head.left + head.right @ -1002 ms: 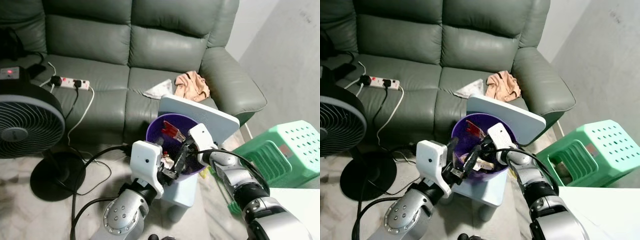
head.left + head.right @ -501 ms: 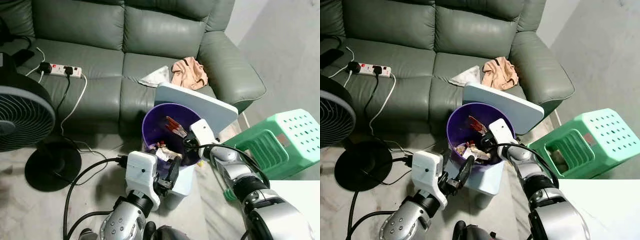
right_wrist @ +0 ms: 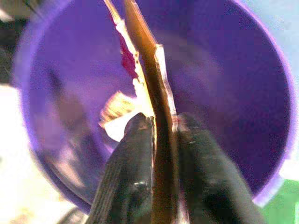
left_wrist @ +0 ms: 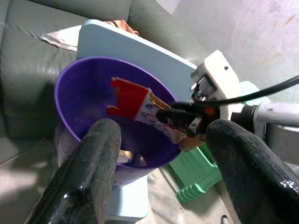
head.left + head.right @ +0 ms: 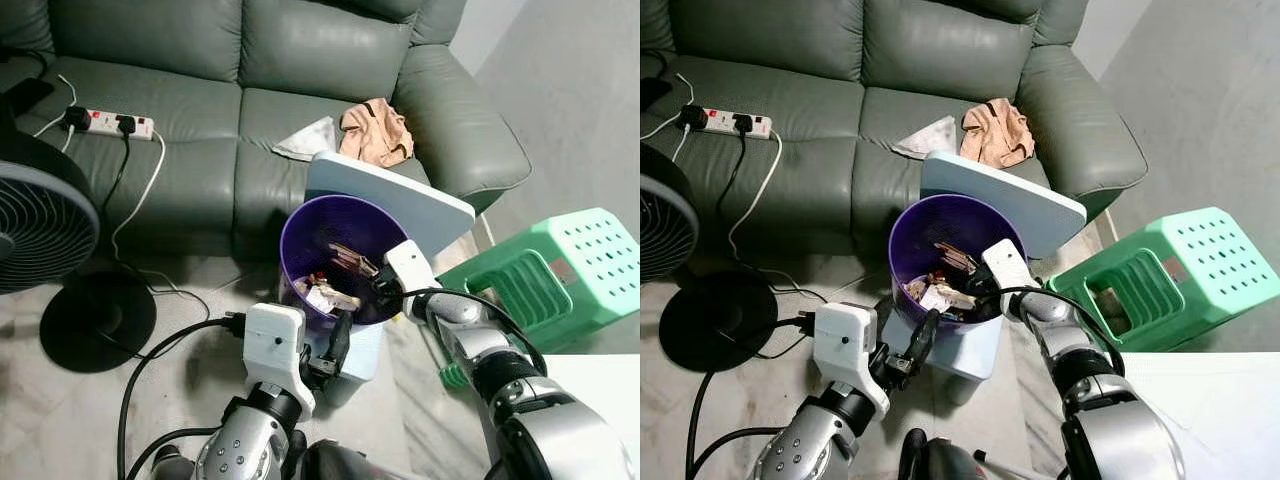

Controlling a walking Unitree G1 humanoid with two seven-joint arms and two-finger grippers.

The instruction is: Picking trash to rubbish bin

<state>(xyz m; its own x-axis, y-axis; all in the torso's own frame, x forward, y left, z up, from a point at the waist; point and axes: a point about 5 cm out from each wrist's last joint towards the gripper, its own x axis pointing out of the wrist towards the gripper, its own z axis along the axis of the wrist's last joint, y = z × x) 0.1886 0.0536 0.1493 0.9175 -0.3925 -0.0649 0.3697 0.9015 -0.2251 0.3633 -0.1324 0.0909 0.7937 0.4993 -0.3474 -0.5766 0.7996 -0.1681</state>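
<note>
The right gripper (image 3: 161, 140) pinches a flattened carton (image 4: 135, 102) by its thin edge over the purple bin (image 5: 300, 225); it looks light, stiff. The left gripper (image 4: 161, 154), at the bin's 7 o'clock, gapes wide, empty.

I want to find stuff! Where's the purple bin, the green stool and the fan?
Bin (image 5: 305, 232), left eye view, on its inner purple wall.
Stool (image 5: 585, 265), left eye view, on its holed top.
Fan (image 5: 40, 235), left eye view, on its round grille.
</note>
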